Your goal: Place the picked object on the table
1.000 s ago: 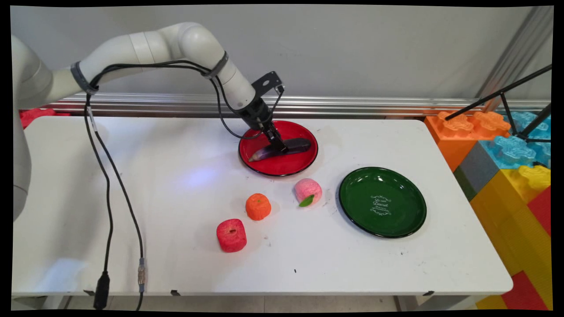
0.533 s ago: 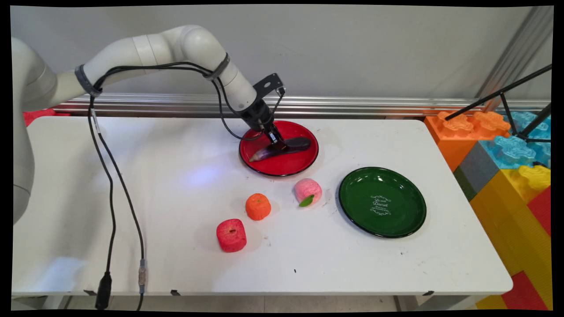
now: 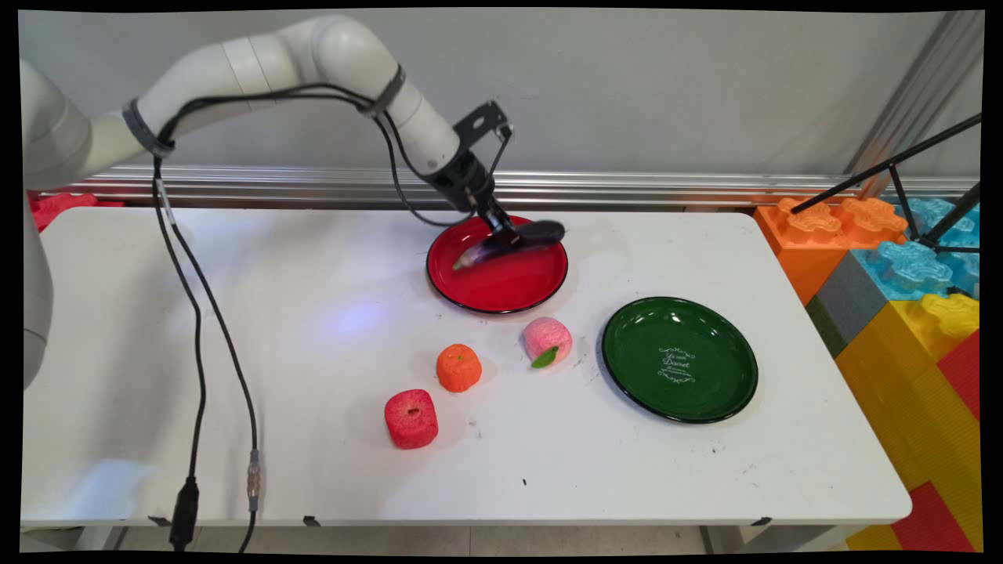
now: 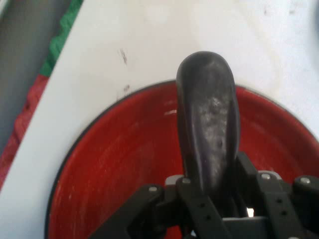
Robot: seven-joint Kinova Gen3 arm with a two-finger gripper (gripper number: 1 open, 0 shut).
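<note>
Above the far side of the red plate [image 3: 497,276], the gripper [image 3: 505,233] is closed on the eggplant [image 3: 513,240] and holds it by its middle. The eggplant hangs clear of the plate, almost level, with its pale stem end pointing left and a little down and its round dark end pointing right, past the plate's far right rim. In the hand view the eggplant [image 4: 208,124] rises from between the black fingers [image 4: 197,209], with the red plate [image 4: 114,174] under it and the white table [image 4: 149,45] beyond.

Nearer to the camera, three foam fruits lie on the table [image 3: 689,486]. The pink peach [image 3: 548,339] with a green leaf is just near of the red plate. The orange [image 3: 459,367] is to its left and a little nearer, and the red apple [image 3: 411,418] is nearer again and more to the left. On the right of the peach stands the green plate [image 3: 680,359], which holds nothing. Big coloured blocks [image 3: 901,298] stand at the right end of the table.

The step in hand seems to be the lift: the eggplant is gripped and off the plate. Any carrying move would need a firm hold, because the smooth long body may turn between the fingers.
</note>
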